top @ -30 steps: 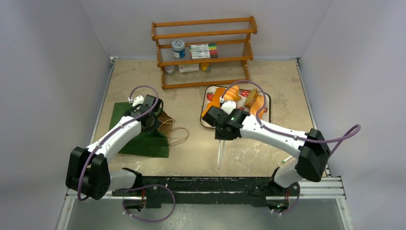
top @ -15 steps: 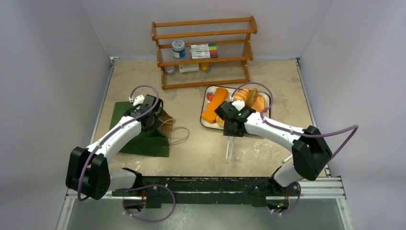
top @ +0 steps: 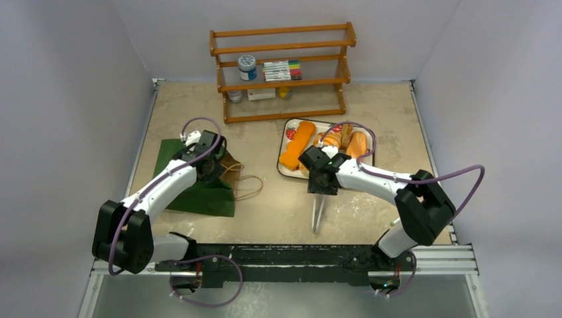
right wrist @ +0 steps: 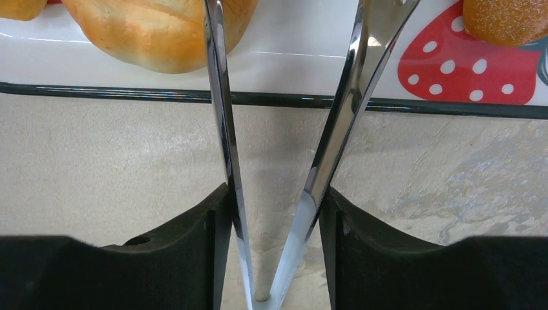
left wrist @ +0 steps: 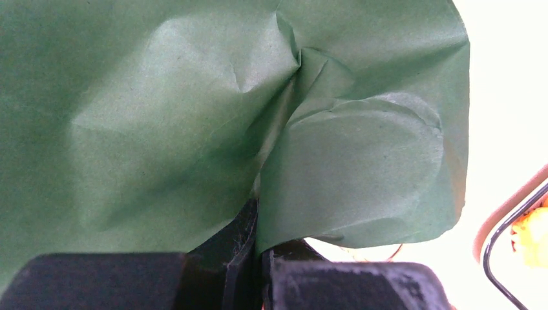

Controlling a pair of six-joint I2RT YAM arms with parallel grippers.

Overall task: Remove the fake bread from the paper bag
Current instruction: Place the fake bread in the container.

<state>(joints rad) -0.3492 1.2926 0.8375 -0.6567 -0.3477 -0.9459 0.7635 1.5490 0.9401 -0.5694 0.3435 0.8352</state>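
Note:
The dark green paper bag (top: 192,193) lies flat at the left, its tan string handles (top: 246,182) trailing right. My left gripper (top: 211,165) is shut on a fold of the paper bag (left wrist: 194,116), pinched at the jaws (left wrist: 262,271). The fake bread lies on the strawberry tray (top: 283,169): a long orange piece (top: 296,144), a croissant (top: 331,139) and a tan loaf (top: 358,143). My right gripper (top: 323,177) holds metal tongs (top: 317,215). In the right wrist view the gripper (right wrist: 274,206) presses the spread tongs (right wrist: 223,129). Beyond lie a golden bread (right wrist: 158,32) and a bun (right wrist: 504,19).
A wooden rack (top: 283,69) stands at the back with a jar (top: 246,66) and markers (top: 281,69). The tray's dark rim (right wrist: 129,92) crosses the right wrist view just ahead of my fingers. Grey walls close in both sides.
My right gripper's jaws have widened and the tongs' arms have spread apart. The right wrist shifted rightward along the tray's near edge. The left arm has not moved.

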